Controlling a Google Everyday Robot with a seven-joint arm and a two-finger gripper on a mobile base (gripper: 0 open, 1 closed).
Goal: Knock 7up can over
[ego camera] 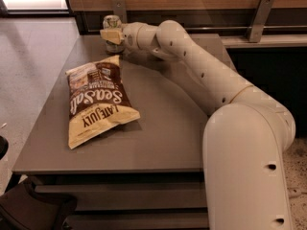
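Note:
The 7up can [111, 22] stands upright at the far left back of the grey table [172, 128], its silver top and pale green body showing. My gripper [111, 35] is right in front of the can at mid-height and covers its middle; whether it touches the can I cannot tell. My white arm [192, 56] reaches in from the lower right across the back of the table.
A brown and cream chip bag [98, 102] lies flat on the left half of the table, in front of the can. A wooden wall panel with metal brackets [261, 16] runs behind the table. A dark object [29, 210] sits on the floor at lower left.

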